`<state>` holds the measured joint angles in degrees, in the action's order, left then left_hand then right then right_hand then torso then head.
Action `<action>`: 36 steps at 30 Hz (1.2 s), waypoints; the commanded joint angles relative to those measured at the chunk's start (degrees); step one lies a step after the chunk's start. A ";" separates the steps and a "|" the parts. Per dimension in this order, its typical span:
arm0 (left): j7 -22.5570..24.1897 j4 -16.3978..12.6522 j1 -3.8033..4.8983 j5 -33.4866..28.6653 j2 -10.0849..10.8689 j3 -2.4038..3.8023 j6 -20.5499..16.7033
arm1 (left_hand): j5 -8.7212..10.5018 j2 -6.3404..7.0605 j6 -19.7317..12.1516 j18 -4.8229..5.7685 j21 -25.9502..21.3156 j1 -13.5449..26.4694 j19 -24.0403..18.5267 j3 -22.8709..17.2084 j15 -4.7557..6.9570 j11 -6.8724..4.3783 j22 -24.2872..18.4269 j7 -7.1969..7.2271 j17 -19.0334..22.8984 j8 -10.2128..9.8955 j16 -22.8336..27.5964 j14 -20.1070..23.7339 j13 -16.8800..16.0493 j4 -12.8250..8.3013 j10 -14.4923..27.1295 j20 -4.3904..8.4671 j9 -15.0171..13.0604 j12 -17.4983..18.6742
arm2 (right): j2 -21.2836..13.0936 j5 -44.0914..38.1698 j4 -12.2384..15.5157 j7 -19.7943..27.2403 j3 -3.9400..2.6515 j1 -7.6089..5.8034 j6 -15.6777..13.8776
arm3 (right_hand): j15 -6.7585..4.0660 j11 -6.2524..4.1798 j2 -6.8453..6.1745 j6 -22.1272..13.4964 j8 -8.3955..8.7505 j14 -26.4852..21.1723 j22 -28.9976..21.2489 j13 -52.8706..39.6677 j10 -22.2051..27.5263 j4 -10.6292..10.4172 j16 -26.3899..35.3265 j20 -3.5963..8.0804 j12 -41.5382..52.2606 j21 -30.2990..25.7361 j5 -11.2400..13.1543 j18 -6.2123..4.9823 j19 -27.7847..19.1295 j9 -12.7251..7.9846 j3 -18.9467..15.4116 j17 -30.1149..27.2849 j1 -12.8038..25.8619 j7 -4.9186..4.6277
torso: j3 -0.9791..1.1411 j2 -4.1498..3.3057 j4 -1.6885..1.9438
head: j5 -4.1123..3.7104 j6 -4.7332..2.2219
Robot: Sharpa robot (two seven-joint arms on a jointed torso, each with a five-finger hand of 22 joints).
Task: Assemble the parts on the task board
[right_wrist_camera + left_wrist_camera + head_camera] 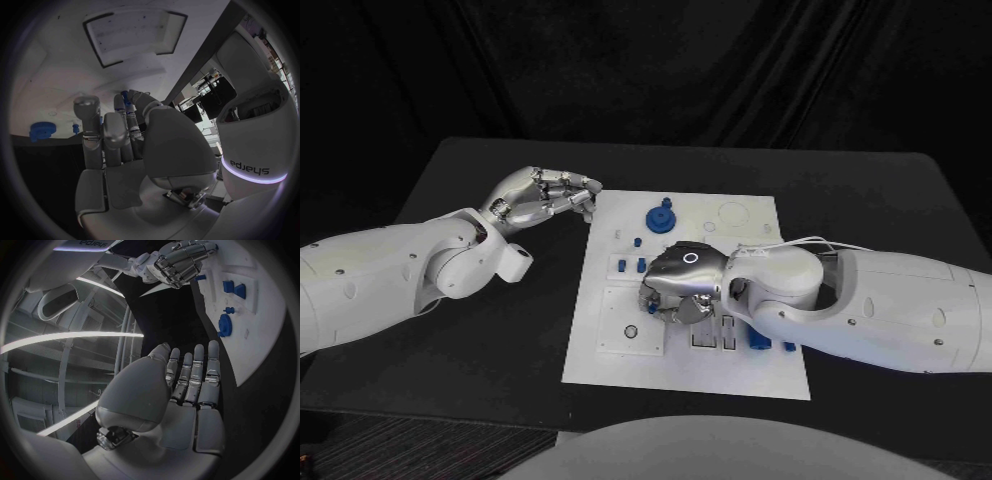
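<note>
The white task board (625,350) lies in the middle of the head view on the black surface (473,350), its long side running from upper centre to lower centre.

The right hand (681,285) comes in from the right edge and hangs over the middle of the board, palm down, with its fingers (678,312) curled under toward the plate. In the right wrist view a small blue part (127,99) shows at the fingertips, seemingly pinched there, though the hold itself is partly hidden.

The left hand (545,195) sits in the upper left of the head view, just beside the board's upper left corner and over the bare surface. Its fingers (195,375) are loosely bent toward the thumb, about half open, and nothing is in them.

A round blue gear-like part (659,217) stands on the upper middle of the board, above the right hand. Small blue pegs (619,265) lie just left of the right hand. Several blue blocks (757,342) stand near the board's lower right, tucked under the right forearm. In the left wrist view the gear (224,325) and two blue blocks (233,288) show on the board at the upper right.
</note>
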<state>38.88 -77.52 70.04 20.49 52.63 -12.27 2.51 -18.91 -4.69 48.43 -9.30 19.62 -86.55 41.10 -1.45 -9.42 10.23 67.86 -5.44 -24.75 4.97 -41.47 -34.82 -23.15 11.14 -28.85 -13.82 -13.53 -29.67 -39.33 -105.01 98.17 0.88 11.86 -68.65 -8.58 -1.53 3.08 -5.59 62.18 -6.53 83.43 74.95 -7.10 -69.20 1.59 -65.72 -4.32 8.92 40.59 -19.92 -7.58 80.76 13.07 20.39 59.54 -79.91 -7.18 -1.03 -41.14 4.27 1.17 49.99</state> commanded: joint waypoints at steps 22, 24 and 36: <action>0.64 0.25 -0.15 -0.51 -0.22 0.05 1.09 | -0.50 -0.50 -0.53 0.52 -0.47 -0.02 -0.20 -0.14 0.03 0.01 0.09 -0.08 0.11 0.04 0.29 0.35 0.12 -0.32 0.60 -0.12 0.09 -0.37 | -0.32 -0.48 -0.44 -2.37 0.00 0.25 1.80 | 2.90 4.71 -1.89 -26.89 3.12 -5.84 3.02 2.70 21.57 -3.83 3.94 -2.59 -4.37 -11.98 11.02 -1.25 -6.22 -7.22 -7.87 -5.67 2.11 3.46 | 0.03 -0.01 0.00 | -0.04 0.01; 0.62 0.27 -0.16 -0.51 -0.22 0.05 1.10 | -0.50 -0.50 -0.53 0.52 -0.47 -0.02 -0.20 -0.14 0.03 0.01 0.09 -0.08 0.11 0.04 0.29 0.35 0.12 -0.32 0.60 -0.12 0.09 -0.37 | -0.44 -0.48 -0.48 -2.06 0.00 0.25 1.10 | 3.07 5.19 -2.88 -32.34 3.44 -7.04 2.62 3.02 25.26 -7.62 4.48 -2.89 -3.65 -14.33 12.20 -1.61 -7.27 -8.70 -11.84 -6.85 -0.07 4.44 | 0.03 -0.01 -0.02 | -0.03 0.01; 0.72 -0.14 -0.17 -0.52 0.44 0.05 0.86 | -0.52 -0.48 -0.59 0.53 -0.51 -0.03 -0.23 -0.15 0.01 0.03 0.10 -0.12 0.13 0.03 0.29 0.37 0.16 -0.36 0.72 -0.13 0.10 -0.35 | -5.94 3.83 2.41 1.67 -0.01 -2.42 -8.54 | 2.95 5.05 -4.22 -25.91 1.39 -7.03 2.84 2.96 28.08 -18.18 3.07 -2.81 2.13 -13.81 12.23 -1.54 -6.77 -8.95 -14.69 -7.09 -6.38 3.40 | 0.04 -0.01 0.00 | -0.15 0.01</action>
<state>38.77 -77.43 69.96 20.48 53.02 -12.27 2.94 -19.15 -4.69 48.22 -9.30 19.40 -86.55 41.10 -1.62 -9.42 10.26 67.89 -5.64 -24.69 4.97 -41.48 -34.82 -23.04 10.97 -28.43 -13.82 -13.48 -29.67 -44.95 -104.03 100.16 1.33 12.02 -70.54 -12.39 1.49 8.30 -10.39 35.04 -4.80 76.10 74.92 -4.04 -40.83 -16.60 -62.26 -7.27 10.61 26.34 -7.29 -8.53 73.71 3.98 5.22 52.14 -86.11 -3.28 -0.99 -41.15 4.27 1.09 49.99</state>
